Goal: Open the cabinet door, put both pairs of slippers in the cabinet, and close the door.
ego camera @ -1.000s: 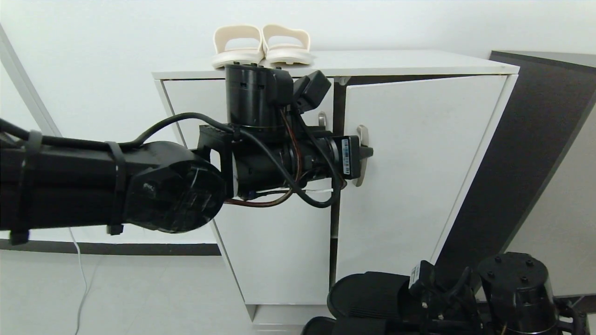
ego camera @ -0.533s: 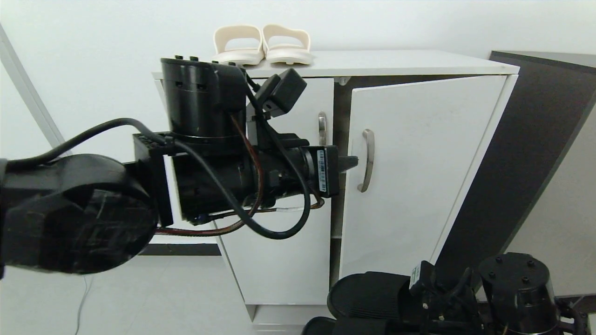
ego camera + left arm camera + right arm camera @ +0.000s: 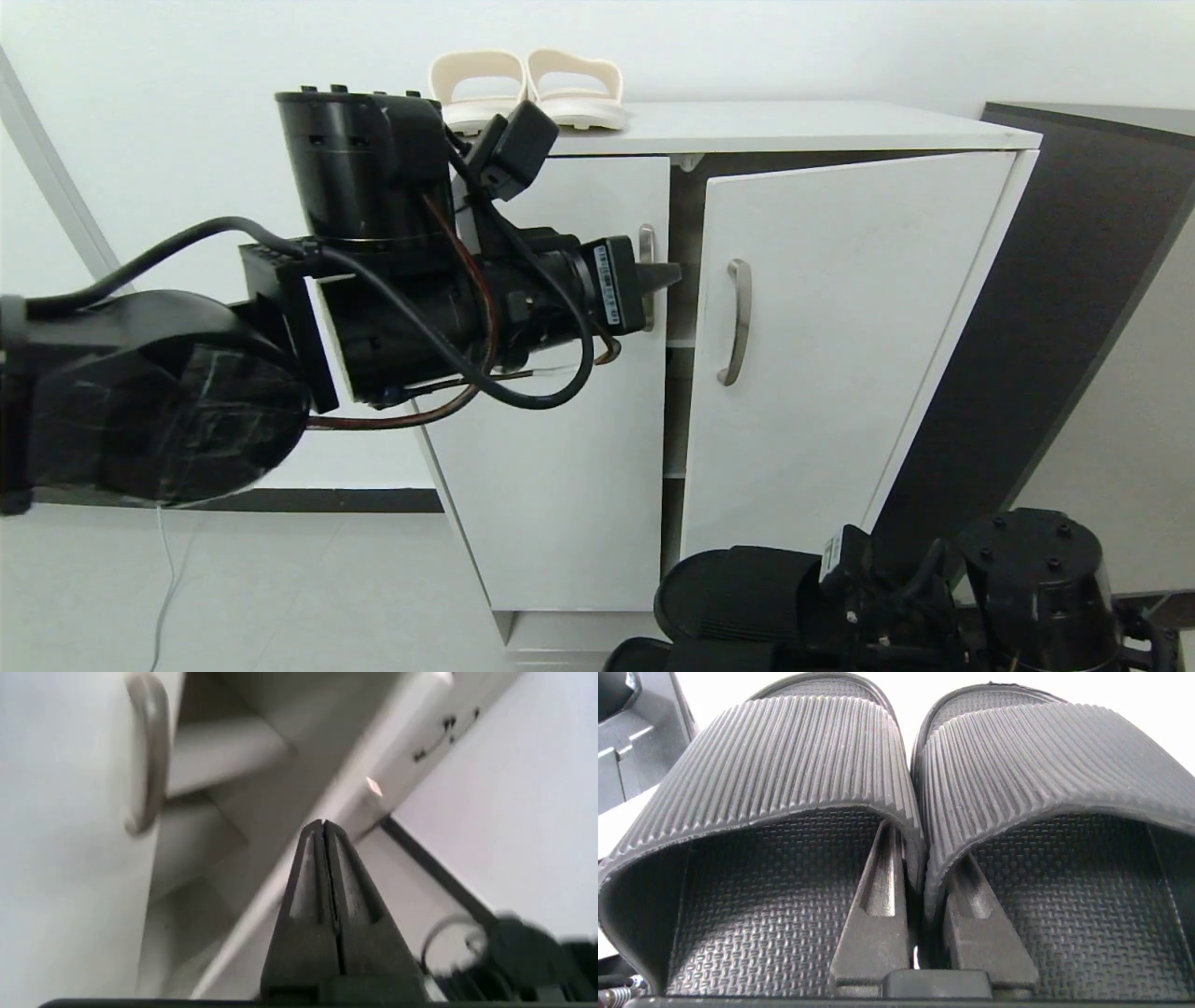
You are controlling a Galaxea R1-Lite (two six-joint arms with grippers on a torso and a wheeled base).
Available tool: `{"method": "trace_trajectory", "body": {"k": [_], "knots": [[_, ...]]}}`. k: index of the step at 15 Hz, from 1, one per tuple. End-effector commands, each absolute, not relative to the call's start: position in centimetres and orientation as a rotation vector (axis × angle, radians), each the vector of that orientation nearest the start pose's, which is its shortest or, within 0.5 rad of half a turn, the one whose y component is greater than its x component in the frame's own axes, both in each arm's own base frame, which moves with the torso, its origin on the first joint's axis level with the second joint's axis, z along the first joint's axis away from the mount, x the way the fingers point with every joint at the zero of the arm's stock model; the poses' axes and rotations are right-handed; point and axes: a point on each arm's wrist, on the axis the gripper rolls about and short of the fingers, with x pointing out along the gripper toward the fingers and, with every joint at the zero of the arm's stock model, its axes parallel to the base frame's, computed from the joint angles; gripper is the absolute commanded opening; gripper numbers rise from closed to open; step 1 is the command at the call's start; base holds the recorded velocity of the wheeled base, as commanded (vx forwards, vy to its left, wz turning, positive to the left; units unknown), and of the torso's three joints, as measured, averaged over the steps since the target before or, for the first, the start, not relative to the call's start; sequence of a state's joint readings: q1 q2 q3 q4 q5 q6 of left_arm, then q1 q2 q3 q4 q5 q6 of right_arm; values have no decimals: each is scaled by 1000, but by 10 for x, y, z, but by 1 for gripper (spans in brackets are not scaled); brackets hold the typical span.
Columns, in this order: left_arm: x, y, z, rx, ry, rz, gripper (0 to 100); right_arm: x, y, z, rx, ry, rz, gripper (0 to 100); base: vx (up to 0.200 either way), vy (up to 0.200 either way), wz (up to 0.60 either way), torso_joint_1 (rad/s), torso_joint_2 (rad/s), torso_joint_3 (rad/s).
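Beside the ajar cabinet door, left fingers pressed together, empty; right fingers pinch black slippers.

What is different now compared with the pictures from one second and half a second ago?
The left gripper left the right door's handle and drew back leftward and upward, to the left door's handle. The right door swung slightly wider ajar. Unchanged: beige slippers on the cabinet top, black slippers in the right gripper.
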State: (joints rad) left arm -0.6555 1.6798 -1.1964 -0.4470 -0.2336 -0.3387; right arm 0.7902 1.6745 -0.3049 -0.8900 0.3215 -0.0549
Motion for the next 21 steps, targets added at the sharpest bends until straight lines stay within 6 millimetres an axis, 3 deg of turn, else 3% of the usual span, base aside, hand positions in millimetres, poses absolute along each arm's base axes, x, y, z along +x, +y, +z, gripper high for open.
{"method": "trace_trajectory", "body": {"k": [1,4,11,14,16,18,20,21], "knots": [[280,-217,266,-310,210,-861,0,154,169,95,-169,464,1112,0,0,0,0,0,0,0],[298,-232,258,-312,214,-855,0,151,170,93,-175,473,1127,0,0,0,0,0,0,0],[317,-247,242,-320,185,-858,0,146,175,85,-194,513,1152,0,0,0,0,0,0,0],[321,-251,234,-325,168,-817,0,146,176,84,-196,517,1154,0,-200,0,0,1,4,2],[313,-260,230,-325,169,-845,0,145,176,83,-199,518,1157,0,-200,0,0,5,-2,2],[296,-277,227,-322,176,-903,0,144,177,83,-200,517,1161,0,-200,0,0,-2,-2,2],[266,-308,227,-325,161,-1016,0,142,177,82,-212,517,1171,0,-200,0,0,2,2,7],[263,-311,228,-325,157,-1026,0,142,177,83,-213,515,1171,0,-200,0,0,2,-2,2]]}}
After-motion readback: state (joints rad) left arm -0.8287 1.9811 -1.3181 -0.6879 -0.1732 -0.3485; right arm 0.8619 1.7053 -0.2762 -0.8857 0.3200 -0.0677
